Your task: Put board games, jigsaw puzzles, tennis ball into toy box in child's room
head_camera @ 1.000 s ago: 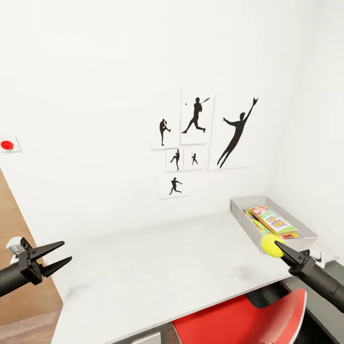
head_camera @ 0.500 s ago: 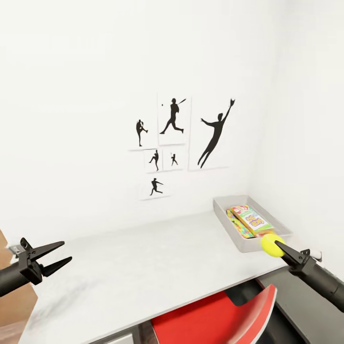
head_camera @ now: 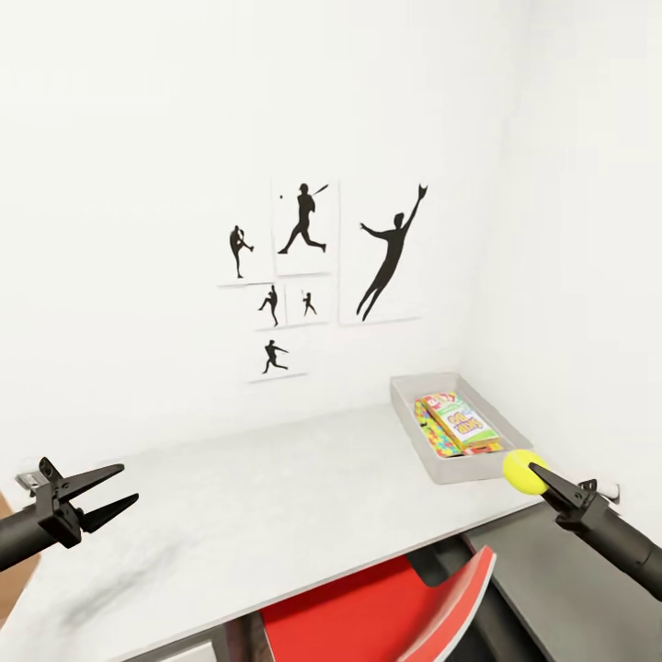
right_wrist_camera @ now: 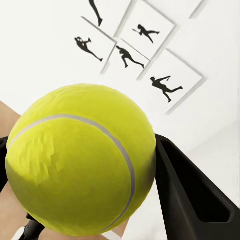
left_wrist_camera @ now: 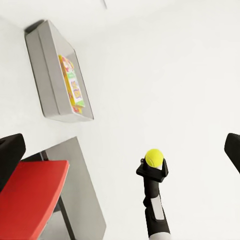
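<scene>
the right gripper (head_camera: 538,472) is clamped on the tennis ball (head_camera: 522,471), which sits pinched at the fingertips, off the table and just beyond the near right corner of the toy box (head_camera: 416,438). in the right wrist view the ball (right_wrist_camera: 80,165) sits between the dark fingers (right_wrist_camera: 190,195), so the grip looks secure, though how deep the ball sits between them is hard to tell. the left gripper (head_camera: 103,495) hangs with its fingers spread and nothing between them, over the near left part of the table (head_camera: 276,496), well apart from the box.

the toy box lies at the far right end of the table against the wall, and already holds a green-white board game (head_camera: 462,423) lying on top of a jigsaw puzzle (head_camera: 432,434) with coloured pieces. the left wrist view shows the same box (left_wrist_camera: 47,75) with room left along its side.

the step in hand is carrying the ball over the rim and letting go. to do it well, the ball should go forward and to the left until it is above the middle of the box, clear of the thick rim, then low over the flat game cover before the fingers part. a ball dropped from height on a hard flat box would likely bounce or roll out over the sloping side. a red chair (head_camera: 386,607) stands under the table edge, below the arm's path.
</scene>
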Available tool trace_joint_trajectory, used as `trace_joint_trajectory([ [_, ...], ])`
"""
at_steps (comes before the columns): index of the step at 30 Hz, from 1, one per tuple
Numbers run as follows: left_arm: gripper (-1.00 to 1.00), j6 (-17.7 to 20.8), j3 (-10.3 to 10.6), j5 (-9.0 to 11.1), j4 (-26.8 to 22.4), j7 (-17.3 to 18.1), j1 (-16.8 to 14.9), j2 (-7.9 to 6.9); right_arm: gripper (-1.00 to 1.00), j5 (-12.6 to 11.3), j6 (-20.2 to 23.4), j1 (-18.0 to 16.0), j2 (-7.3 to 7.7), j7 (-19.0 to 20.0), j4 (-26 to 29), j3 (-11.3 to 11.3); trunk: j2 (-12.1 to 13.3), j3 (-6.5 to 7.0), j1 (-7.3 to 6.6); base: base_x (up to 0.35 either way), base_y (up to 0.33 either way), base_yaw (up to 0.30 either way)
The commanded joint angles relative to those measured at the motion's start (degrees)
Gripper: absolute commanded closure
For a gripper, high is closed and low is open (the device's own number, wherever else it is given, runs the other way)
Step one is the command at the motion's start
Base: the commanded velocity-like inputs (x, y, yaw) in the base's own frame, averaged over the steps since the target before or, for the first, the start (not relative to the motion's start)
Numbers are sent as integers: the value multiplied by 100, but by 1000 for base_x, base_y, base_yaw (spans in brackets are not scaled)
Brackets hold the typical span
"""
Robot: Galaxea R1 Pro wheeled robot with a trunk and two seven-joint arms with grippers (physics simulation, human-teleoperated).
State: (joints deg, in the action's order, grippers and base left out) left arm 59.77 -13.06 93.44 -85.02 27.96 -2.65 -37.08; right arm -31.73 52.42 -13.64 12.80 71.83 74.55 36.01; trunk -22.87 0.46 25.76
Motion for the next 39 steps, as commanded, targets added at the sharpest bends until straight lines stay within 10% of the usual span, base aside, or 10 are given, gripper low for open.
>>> trace_joint_trajectory([
  [1, -100, 23, -5, -27, 3, 34, -2, 0, 100, -26, 59, -3, -1, -2, -2, 2, -4, -5, 2, 35, -44, 0],
  [39, -100, 23, -12, -34, 6, 34, -2, -1, 100, -22, 58, 0, 2, -2, -2, 2, -4, -237, 2, 74, -8, 0],
])
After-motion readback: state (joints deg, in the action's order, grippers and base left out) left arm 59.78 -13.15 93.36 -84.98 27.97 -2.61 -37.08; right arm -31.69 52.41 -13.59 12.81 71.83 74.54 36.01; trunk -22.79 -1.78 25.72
